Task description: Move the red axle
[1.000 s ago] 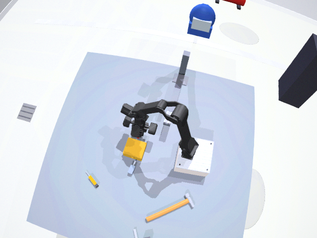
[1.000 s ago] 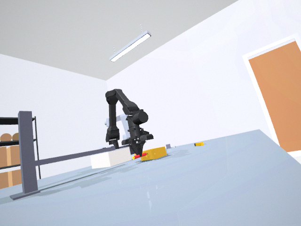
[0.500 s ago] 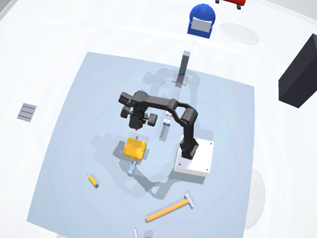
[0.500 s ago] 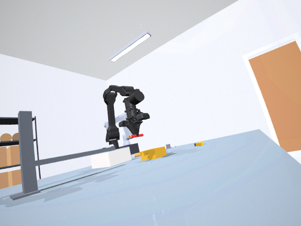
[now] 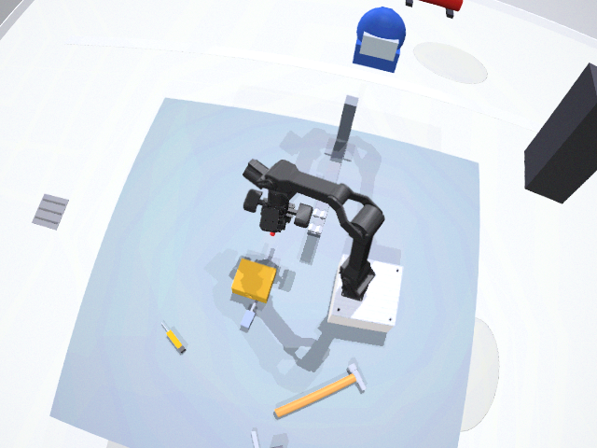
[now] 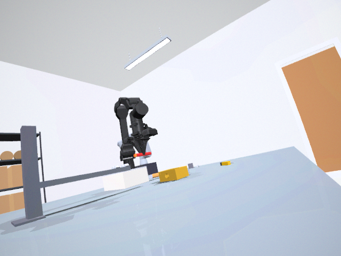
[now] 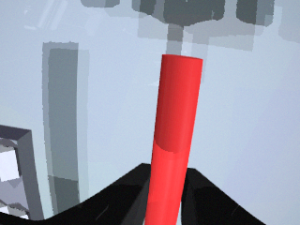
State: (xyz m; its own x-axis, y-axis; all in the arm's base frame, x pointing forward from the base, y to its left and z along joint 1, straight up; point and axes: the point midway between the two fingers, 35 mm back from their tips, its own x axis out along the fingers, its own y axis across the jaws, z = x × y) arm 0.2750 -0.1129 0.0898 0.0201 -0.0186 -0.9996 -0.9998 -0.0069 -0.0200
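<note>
1 hammer (image 5: 315,396), 1 red axle (image 5: 272,234) (image 7: 174,136) — 1 yellow beam (image 5: 254,280) (image 6: 173,174), 1 arm (image 5: 313,185) (image 6: 123,124) — 1 door (image 6: 312,107)

Slim red cylindrical axle (image 5: 272,233) (image 6: 142,154) (image 7: 174,141) held aloft, out of the yellow block-shaped beam (image 5: 254,279) (image 6: 173,174)

The axle lies nearly level in the tool (image 5: 273,229) (image 6: 143,153) (image 7: 167,175). The beam sits flat on the table (image 5: 192,313) (image 6: 192,220) (image 7: 253,122), its round hole unfilled. Pale V-blocks (image 5: 316,220) (image 6: 119,166) (image 7: 8,165) top the dark grey bracket's (image 5: 345,125) (image 6: 31,170) (image 7: 31,175) arm.

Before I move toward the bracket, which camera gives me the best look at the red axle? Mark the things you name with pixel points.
The wrist view: the red axle (image 5: 272,233) (image 6: 142,154) (image 7: 175,112) fills its middle, large, between the closed fingers. The exterior view shows it small, in the air above the table. The top view shows just a red tip past the gripper.
</note>
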